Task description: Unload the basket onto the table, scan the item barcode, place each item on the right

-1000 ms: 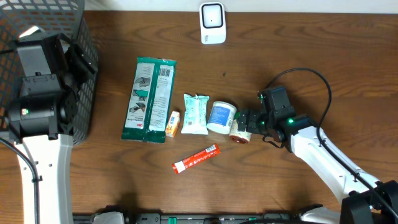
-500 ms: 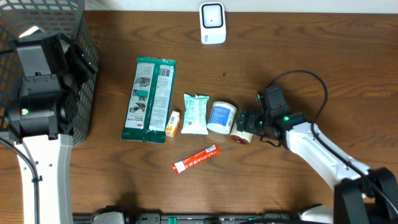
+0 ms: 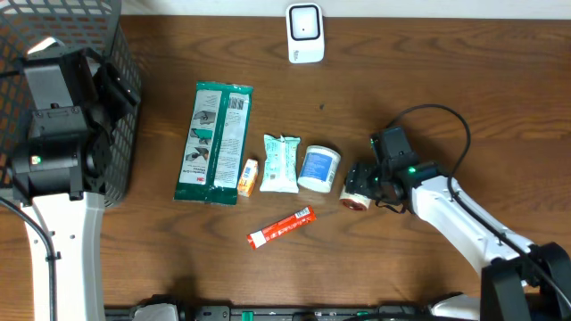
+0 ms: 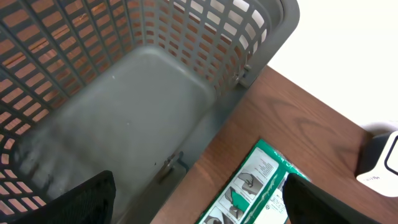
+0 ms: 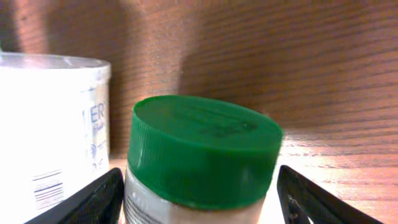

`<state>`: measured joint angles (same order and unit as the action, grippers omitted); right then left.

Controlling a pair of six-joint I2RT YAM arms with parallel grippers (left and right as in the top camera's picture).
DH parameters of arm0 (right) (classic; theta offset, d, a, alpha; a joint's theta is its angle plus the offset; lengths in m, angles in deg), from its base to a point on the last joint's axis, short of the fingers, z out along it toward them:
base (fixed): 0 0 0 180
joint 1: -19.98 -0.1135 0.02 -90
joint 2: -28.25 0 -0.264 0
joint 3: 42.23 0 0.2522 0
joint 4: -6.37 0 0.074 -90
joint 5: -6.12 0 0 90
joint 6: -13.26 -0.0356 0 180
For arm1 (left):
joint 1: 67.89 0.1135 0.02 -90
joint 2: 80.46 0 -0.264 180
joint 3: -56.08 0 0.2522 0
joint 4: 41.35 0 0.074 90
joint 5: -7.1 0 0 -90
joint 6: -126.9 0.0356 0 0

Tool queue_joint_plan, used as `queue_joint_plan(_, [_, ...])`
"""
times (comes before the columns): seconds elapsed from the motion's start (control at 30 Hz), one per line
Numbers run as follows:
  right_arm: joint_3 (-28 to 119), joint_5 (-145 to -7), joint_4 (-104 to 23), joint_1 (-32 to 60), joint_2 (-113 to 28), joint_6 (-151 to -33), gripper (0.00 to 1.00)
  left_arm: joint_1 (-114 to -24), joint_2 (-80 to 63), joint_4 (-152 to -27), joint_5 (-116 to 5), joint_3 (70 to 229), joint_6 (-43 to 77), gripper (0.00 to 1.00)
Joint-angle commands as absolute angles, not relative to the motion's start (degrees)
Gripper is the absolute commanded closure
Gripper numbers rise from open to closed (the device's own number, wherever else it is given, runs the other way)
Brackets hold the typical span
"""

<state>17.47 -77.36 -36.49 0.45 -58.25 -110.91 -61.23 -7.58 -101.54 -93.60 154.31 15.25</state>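
The right gripper [image 5: 199,186] straddles the green-capped jar [image 5: 205,149], apparently unclamped; the left gripper [image 4: 200,186] gapes wide over the basket [image 4: 124,93].

Small jar [image 5: 205,155] with green screw lid and pale body, slightly tilted, just beside a white tub [image 5: 50,137]. White scanner [image 3: 305,33] stands well apart.

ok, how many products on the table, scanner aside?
6. Left to right: green pack, orange box, white pouch, white tub, green-lidded jar; red sachet in front of them. None seem hidden.
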Motion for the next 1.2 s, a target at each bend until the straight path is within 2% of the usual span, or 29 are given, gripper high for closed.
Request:
queue_joint_plan(0.0, [17.2,-80.0,-37.0,1.5,-57.2,-111.4,0.24,-61.1,-7.5,-101.6,-94.1,154.5,15.4,0.16])
queue_joint_plan(0.13, [17.2,-81.5,-36.5,1.6,-57.2,-110.3,0.20,-61.1,-7.5,-101.6,-94.1,154.5,15.4,0.16])
queue_joint_plan(0.37, [17.2,-81.5,-36.1,1.5,-57.4,-110.7,0.21,-61.1,-7.5,-101.6,-94.1,154.5,15.4,0.16])
queue_joint_plan(0.67, [17.2,-80.4,-36.8,1.5,-60.2,-120.7,0.20,-61.1,-7.5,-101.6,-94.1,154.5,15.4,0.16])
queue_joint_plan(0.93, [17.2,-83.0,-36.4,1.6,-60.2,-121.1,0.15,-61.1,-7.5,-101.6,-94.1,154.5,15.4,0.16])
queue_joint_plan(1.17, [17.2,-82.3,-36.5,1.6,-60.2,-126.4,0.14,-61.0,-7.5,-101.6,-94.1,154.5,15.4,0.16])
